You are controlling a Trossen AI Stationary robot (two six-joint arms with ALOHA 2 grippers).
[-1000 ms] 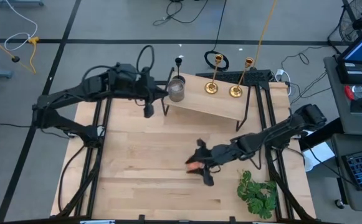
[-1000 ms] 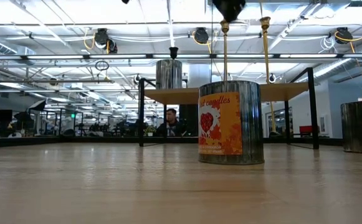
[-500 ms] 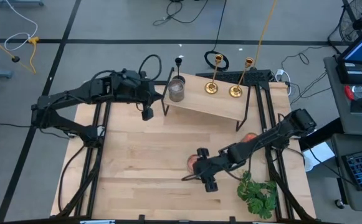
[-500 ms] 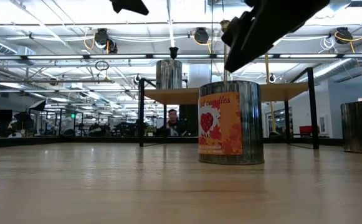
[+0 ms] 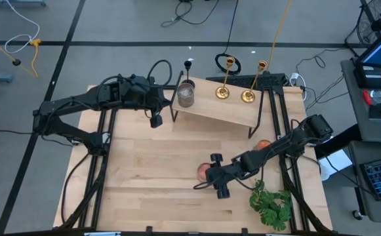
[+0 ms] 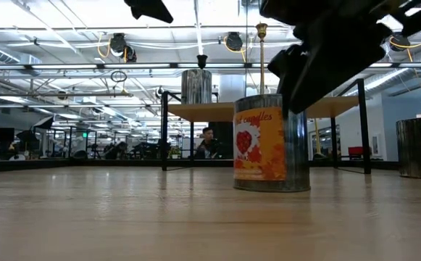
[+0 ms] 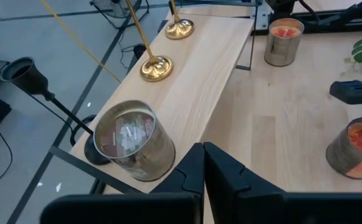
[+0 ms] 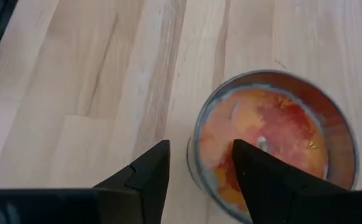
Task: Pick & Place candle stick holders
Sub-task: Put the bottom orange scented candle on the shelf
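Note:
Two gold candle stick holders [image 5: 223, 92] [image 5: 248, 96] stand on their round bases on the raised wooden shelf [image 5: 233, 113]. They also show in the left wrist view [image 7: 156, 67] [image 7: 179, 28]. The black holder [image 7: 20, 70] stands by the shelf's left far corner, its base behind a silver tin [image 7: 134, 140]. My left gripper [image 7: 204, 167] is shut and empty, in the air in front of the shelf's left end [image 5: 155, 120]. My right gripper [image 8: 196, 163] is open, low over an orange candle tin [image 8: 274, 137] on the table [image 5: 210, 176]. My right gripper comes from above with the tin's rim [image 8: 193, 152] between its fingers, one finger [image 8: 261, 168] over the wax and the other [image 8: 144, 171] outside the wall. I cannot tell whether either touches the tin. The tin stands upright on the table.
A second orange candle tin [image 5: 262, 145] stands on the table under my right arm. A green leafy plant [image 5: 272, 203] lies at the near right corner. The shelf's black legs [image 5: 174, 110] [image 5: 258, 118] stand on the table.
My right gripper has come down from above over the orange candle tin and now stands low around its rim.

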